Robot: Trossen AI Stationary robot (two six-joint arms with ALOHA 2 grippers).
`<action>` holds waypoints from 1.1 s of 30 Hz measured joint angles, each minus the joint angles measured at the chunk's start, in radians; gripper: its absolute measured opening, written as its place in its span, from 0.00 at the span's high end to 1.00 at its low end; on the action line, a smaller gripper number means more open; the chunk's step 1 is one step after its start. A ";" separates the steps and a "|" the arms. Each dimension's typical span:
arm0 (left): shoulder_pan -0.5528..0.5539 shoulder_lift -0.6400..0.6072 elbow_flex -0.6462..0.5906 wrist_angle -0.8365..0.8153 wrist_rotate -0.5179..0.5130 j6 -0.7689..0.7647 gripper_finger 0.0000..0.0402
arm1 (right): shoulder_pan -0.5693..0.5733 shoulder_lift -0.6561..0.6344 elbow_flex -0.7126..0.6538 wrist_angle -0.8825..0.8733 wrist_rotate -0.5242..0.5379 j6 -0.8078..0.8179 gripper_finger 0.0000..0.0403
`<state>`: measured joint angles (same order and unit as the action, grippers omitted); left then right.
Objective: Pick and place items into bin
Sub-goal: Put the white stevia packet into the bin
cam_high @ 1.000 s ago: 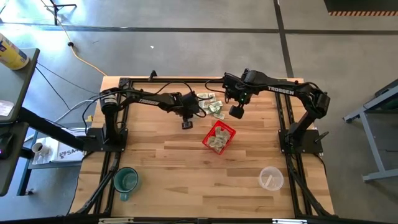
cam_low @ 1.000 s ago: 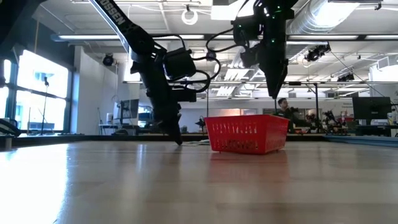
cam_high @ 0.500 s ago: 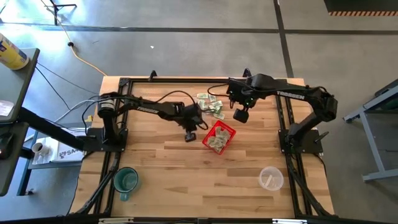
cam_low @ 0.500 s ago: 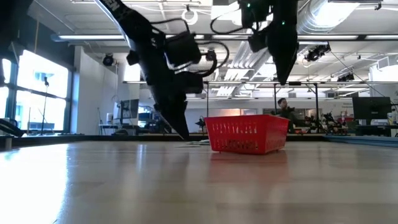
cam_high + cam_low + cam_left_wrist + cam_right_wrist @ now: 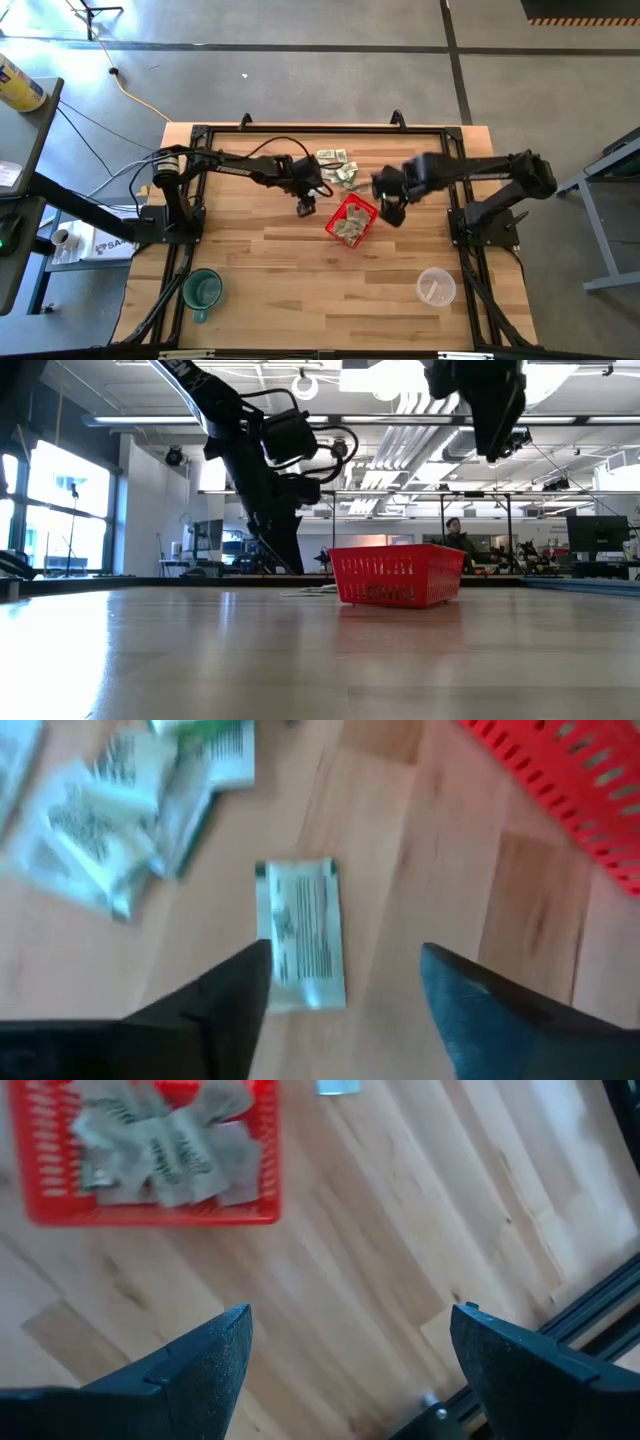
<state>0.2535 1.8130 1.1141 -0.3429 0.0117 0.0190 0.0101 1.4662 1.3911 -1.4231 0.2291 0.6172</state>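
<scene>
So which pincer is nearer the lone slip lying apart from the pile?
Left. The left pincer hovers open right over the lone slip, beside the pile. The right pincer is open on the far side of the red basket.

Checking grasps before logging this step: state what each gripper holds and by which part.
Nothing is held. The left gripper is open above a loose paper slip on the table; the right gripper is open and empty beside the red basket.

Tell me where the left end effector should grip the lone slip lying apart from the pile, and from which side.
Probably from straight above, across its narrow width at the middle: the slip lies flat on the table, clear of the pile and the basket. The open left end effector is already near it.
</scene>
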 joint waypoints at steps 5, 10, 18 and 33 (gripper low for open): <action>0.020 0.000 0.000 0.057 -0.050 0.057 0.20 | 0.108 -0.002 0.000 -0.004 0.074 0.080 0.18; 0.043 0.063 0.002 0.083 -0.044 0.075 0.23 | 0.110 -0.002 0.000 -0.033 0.142 0.035 0.18; 0.027 0.171 0.010 0.083 -0.034 0.003 0.37 | 0.067 -0.011 0.000 -0.054 0.178 -0.036 0.18; -0.014 0.020 0.144 0.059 0.229 -0.282 0.88 | 0.066 -0.015 0.000 -0.051 0.237 -0.153 0.18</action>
<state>0.2395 1.8329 1.2577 -0.2841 0.2408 -0.2632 0.0765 1.4509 1.3911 -1.4742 0.4661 0.4639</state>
